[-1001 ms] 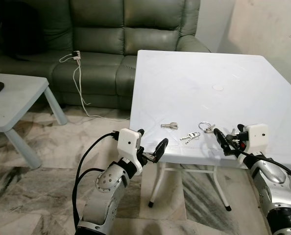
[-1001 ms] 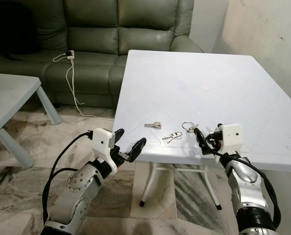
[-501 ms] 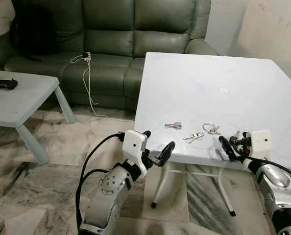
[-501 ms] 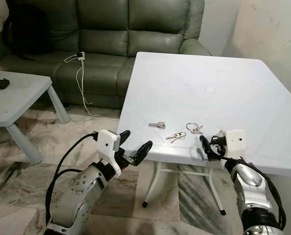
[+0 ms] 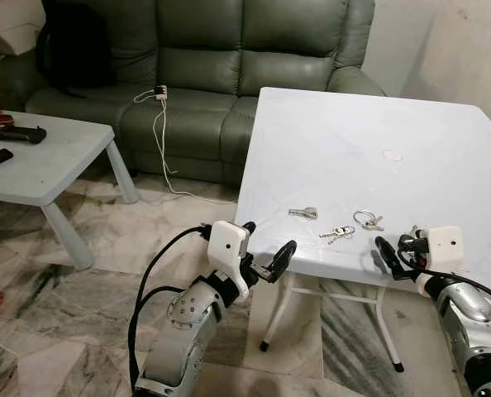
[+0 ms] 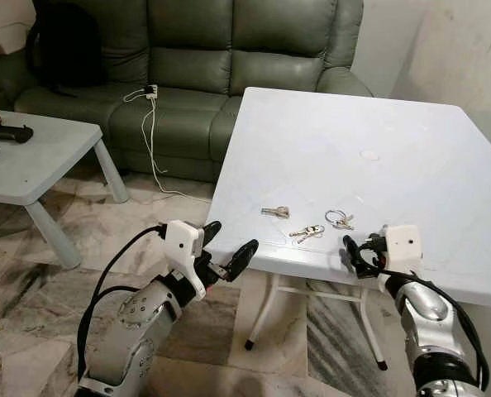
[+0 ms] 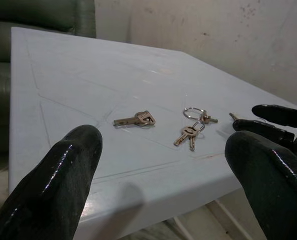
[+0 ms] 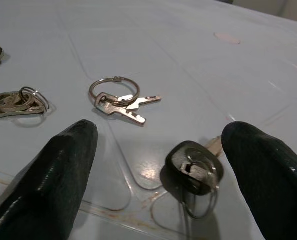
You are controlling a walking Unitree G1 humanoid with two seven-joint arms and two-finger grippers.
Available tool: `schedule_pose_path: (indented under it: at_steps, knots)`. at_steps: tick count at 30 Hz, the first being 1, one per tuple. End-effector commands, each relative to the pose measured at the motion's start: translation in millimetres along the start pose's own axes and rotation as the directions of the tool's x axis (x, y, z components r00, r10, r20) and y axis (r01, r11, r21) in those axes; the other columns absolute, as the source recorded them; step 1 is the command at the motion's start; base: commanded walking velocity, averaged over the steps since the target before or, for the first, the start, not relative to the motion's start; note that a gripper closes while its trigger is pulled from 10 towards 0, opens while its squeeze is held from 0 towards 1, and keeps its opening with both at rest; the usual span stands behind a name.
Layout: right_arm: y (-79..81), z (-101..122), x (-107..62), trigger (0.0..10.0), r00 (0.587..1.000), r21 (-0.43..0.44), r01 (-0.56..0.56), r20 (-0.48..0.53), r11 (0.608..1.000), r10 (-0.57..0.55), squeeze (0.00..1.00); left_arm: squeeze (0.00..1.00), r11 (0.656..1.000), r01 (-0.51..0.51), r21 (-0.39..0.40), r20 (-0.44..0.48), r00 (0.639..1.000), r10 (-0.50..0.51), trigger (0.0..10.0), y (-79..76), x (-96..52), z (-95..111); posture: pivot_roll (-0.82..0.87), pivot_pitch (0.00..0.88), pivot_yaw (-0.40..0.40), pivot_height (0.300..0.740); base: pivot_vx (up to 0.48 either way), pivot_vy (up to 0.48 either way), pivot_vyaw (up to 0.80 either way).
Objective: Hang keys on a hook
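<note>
While spread, right tool (image 8: 153, 150) straddles black-headed key (image 8: 192, 167).

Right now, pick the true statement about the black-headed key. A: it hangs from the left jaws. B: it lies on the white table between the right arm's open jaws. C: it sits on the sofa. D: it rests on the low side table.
B: the black-headed key lies flat on the white table, between the fingers of the open right gripper, not yet gripped.
</note>
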State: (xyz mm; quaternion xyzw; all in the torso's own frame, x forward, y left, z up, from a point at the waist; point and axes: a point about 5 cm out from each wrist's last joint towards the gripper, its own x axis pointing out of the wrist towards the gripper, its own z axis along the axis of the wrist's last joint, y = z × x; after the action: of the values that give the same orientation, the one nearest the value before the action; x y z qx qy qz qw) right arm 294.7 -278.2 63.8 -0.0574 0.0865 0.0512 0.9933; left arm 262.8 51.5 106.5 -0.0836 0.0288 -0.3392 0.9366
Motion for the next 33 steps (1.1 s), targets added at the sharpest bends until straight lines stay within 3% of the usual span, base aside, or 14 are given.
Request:
schedule_pose_path:
  at_steps: [1, 17, 33]
  knots:
    - [-4.4, 5, -2.0, 10.0, 0.999, 0.005, -0.011, 0.042, 1.000, 0.011, 0.00, 0.00, 1.000, 0.014, 0.008, 0.005, 1.000, -0.014, 10.0, -4.0, 1.1, 2, -0.04, 0.000, -0.068, 0.740, 0.000, 0.000, 0.00]
    - [5.9, 4, -7.3, 9.9, 0.991, -0.058, -0.057, 0.115, 0.997, 0.063, 0.00, 0.00, 1.000, 0.014, 0.000, 0.007, 1.000, -0.014, 10.0, -7.4, 1.1, 1, -0.05, 0.000, -0.076, 0.740, 0.000, 0.000, 0.00]
    - [-0.5, 3, -5.8, 10.0, 0.996, 0.008, -0.028, 0.088, 1.000, 0.027, 0.00, 0.00, 1.000, 0.006, 0.001, 0.010, 1.000, -0.006, 10.0, -5.8, 0.6, 1, -0.04, 0.000, -0.076, 0.740, 0.000, 0.000, 0.00]
